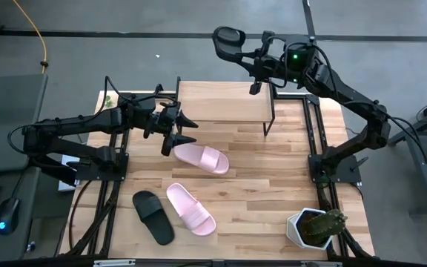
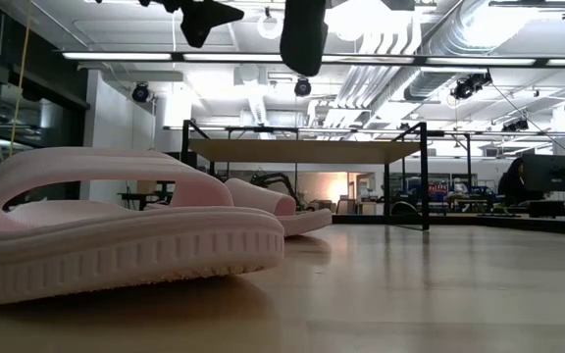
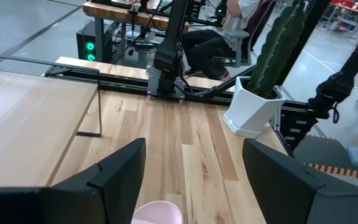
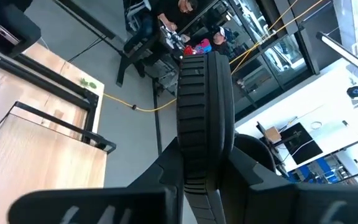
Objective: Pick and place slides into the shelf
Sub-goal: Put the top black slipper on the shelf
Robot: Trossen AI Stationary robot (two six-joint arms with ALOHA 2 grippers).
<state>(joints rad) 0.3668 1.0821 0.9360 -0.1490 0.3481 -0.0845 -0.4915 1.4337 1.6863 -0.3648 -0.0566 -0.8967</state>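
Table (image 1: 273,170): pale planked wood, smooth. Shelf (image 1: 224,104): light wood top, thin black metal legs. 2 pink slides (image 1: 201,157) (image 1: 190,208): matt foam-like, ridged soles. Black slide (image 1: 153,216): matt.

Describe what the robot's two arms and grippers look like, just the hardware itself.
Both arms are dark, slim, jointed links on black bases, with black cables running along them. The left gripper has two pointed black fingers; from its wrist view they look broad, flat and matte. The right gripper is black too, and a green light glows on that arm's wrist.
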